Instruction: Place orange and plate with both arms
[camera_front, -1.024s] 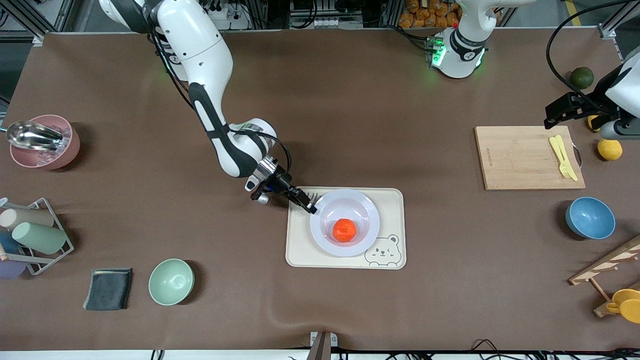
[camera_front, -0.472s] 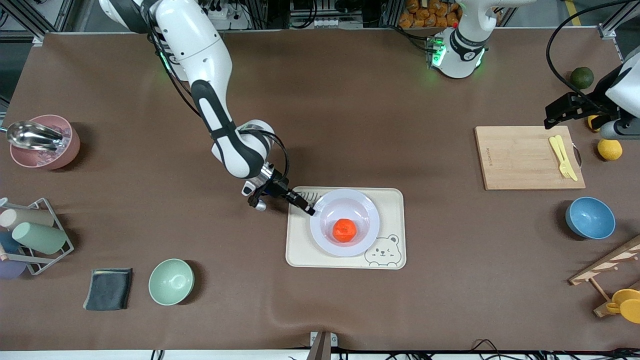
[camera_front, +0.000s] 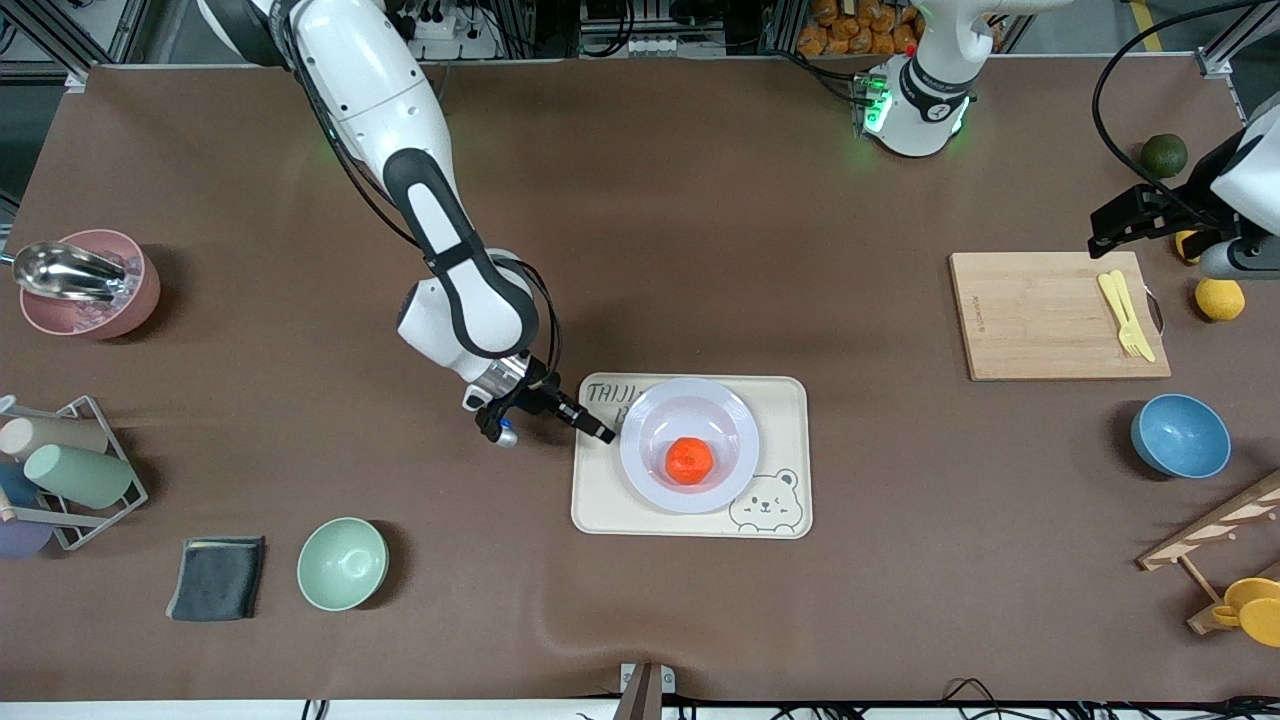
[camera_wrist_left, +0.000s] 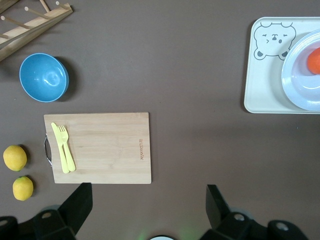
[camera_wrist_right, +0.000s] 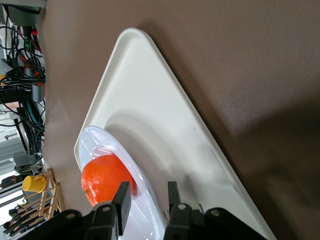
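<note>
Right pincer (camera_front: 600, 434) is seen in the front view low over the cream tray (camera_front: 600, 505), at the tray's edge toward the right arm's end of the counter, its tips just beside the plate's (camera_front: 645, 472) rim; the plate rests on that tray with the orange (camera_front: 689, 460) in its middle, so both task things lie away from the pincer along the line in which it points. Left pincer (camera_front: 1105, 232) waits in the air by the cutting board (camera_front: 1040, 320), well apart from the tray. From the left wrist view, its fingers (camera_wrist_left: 75, 206) are shown spread wide and empty over bare counter. From the right wrist view, the right pincer's fingers (camera_wrist_right: 122, 200) are parted with a narrow gap and nothing between them, and the plate's rim sits just ahead.
</note>
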